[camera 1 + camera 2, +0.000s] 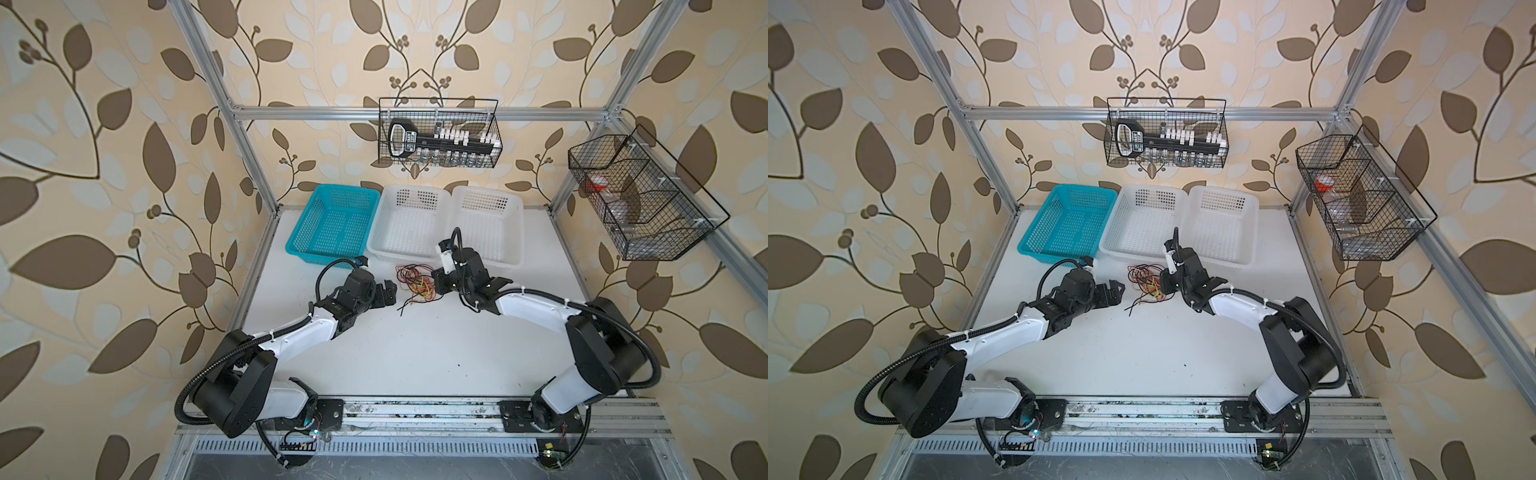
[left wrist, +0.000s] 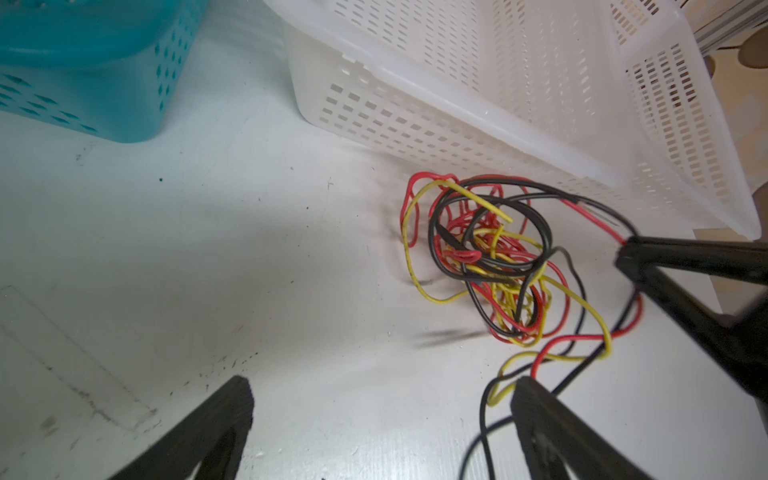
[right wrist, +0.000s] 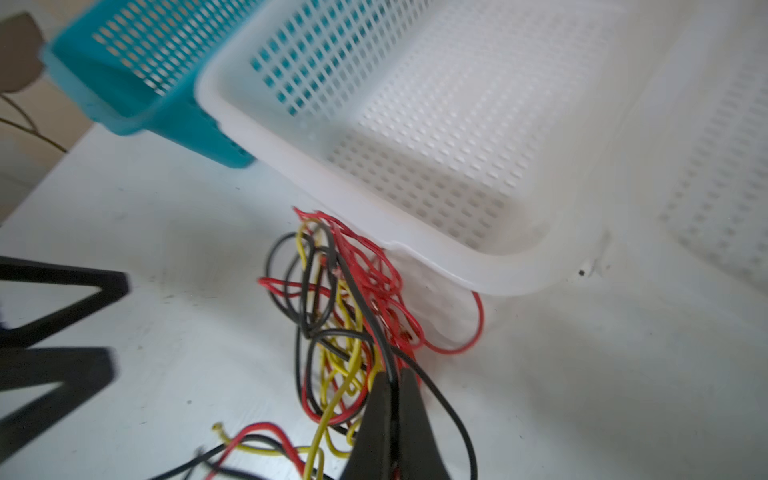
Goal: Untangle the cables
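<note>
Table (image 1: pixel 415 353): white, scuffed, no print on it.

Your left arm (image 1: pixel 291 332) comes in from the near left. The forearm angles toward centre and the wrist sits low. Your right arm (image 1: pixel 536 309) mirrors it from the near right, upper link raised and wrist tipped down toward centre.

Three perforated baskets stand side by side along the far edge: teal basket (image 1: pixel 332 224), middle white basket (image 1: pixel 409 224), right white basket (image 1: pixel 486 224). No markings visible on any of them.

The wire rack (image 1: pixel 440 162) on the back rail holds a black tool (image 1: pixel 401 139) with a label on its handle. The label is too small to read in both top views. The side wire rack (image 1: pixel 640 199) hangs on the right rail, contents unclear.

Cables (image 1: pixel 415 284): one red/yellow/black tangle on the table, just in front of the middle white basket and between your two grippers. In the right wrist view the red loops (image 3: pixel 374 270) reach that basket's front wall.

Right gripper (image 3: pixel 392 378): jaws pressed together, pinching strands at the edge of the tangle nearest that arm. A black strand runs straight into the tips.

Left gripper (image 2: pixel 382 390): jaws spread wide, low over the table, just beside the tangle and holding nothing. Loose yellow and black tails pass one finger (image 2: pixel 536 403); I can't tell if they touch it.
</note>
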`<state>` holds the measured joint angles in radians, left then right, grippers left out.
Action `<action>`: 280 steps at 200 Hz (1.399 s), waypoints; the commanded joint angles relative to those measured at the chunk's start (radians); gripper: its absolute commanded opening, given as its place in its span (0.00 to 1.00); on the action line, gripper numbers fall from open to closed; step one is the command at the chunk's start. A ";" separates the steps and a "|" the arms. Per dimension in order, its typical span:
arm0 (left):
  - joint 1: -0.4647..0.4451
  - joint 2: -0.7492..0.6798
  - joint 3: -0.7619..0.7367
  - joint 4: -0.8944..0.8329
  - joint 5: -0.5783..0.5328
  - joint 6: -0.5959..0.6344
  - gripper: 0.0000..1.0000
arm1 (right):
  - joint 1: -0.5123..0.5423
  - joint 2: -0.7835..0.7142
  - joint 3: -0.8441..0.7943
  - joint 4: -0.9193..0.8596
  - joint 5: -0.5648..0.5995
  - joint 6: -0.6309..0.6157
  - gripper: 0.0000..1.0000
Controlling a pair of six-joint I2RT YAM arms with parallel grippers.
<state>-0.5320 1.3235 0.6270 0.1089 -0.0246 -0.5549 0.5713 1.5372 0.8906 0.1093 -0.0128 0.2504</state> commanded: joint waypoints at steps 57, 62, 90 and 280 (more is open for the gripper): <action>-0.011 -0.124 0.011 0.041 0.058 0.001 0.99 | 0.086 -0.229 -0.017 -0.001 -0.063 -0.069 0.00; -0.011 -0.132 0.011 0.044 0.064 0.004 0.99 | 0.088 -0.238 -0.011 -0.002 -0.070 -0.068 0.00; -0.011 -0.182 0.008 0.060 0.092 0.016 0.99 | 0.108 -0.274 0.015 -0.006 -0.066 -0.063 0.00; -0.035 -0.198 0.061 0.127 0.237 0.320 0.91 | 0.162 -0.213 0.146 -0.121 -0.259 -0.088 0.00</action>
<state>-0.5575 1.1122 0.6590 0.1558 0.2016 -0.2947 0.7246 1.3182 0.9878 -0.0162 -0.2203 0.1745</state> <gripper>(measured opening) 0.932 0.048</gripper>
